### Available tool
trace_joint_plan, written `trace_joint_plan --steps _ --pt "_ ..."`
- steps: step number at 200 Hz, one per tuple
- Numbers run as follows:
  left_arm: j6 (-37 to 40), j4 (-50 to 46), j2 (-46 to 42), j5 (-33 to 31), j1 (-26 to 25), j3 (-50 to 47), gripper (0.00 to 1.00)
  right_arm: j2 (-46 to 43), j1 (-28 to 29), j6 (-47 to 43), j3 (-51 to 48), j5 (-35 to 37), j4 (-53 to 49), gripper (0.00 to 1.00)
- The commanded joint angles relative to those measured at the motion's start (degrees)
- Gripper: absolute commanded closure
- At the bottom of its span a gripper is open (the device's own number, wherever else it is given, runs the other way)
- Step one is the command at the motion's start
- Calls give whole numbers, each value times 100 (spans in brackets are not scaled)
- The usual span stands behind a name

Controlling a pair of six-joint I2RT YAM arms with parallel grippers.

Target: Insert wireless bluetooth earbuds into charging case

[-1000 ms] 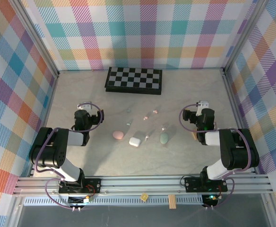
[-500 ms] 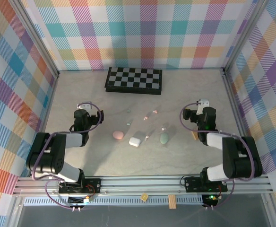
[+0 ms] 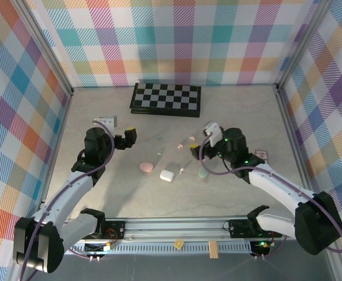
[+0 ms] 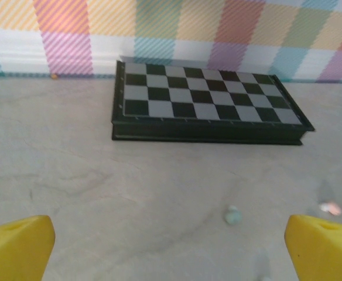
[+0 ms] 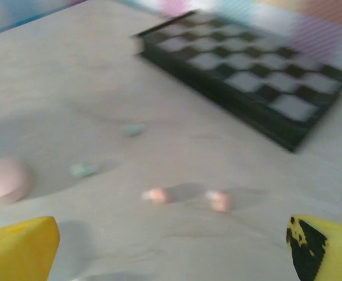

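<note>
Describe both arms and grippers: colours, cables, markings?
Both the left arm and right arm are black with pale grey forearm links, and a purple cable loops along each. The left gripper and right gripper have yellow finger pads; one right pad shows black scuffs.

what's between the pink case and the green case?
In the top view, the white case sits between the pink case and the green case, with one tiny whitish earbud between it and the green case.
</note>
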Motion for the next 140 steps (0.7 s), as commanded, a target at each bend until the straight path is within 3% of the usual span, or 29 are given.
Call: trace_joint_plan --steps 1,29,58,140 --pt "-393 -1058 -386 403 -26 191 0 340 655 -547 349 -773 -898 1" --pt "-469 -1389 -678 430 -27 208 0 1200 1477 -983 566 -818 -1028 1" --pt "-480 -1629 -736 469 -26 260 0 2012 1948 -1183 730 -434 -862 1" --pt "-465 -1801 -591 803 -44 275 0 3229 2045 -1251 942 -252 -310 3"
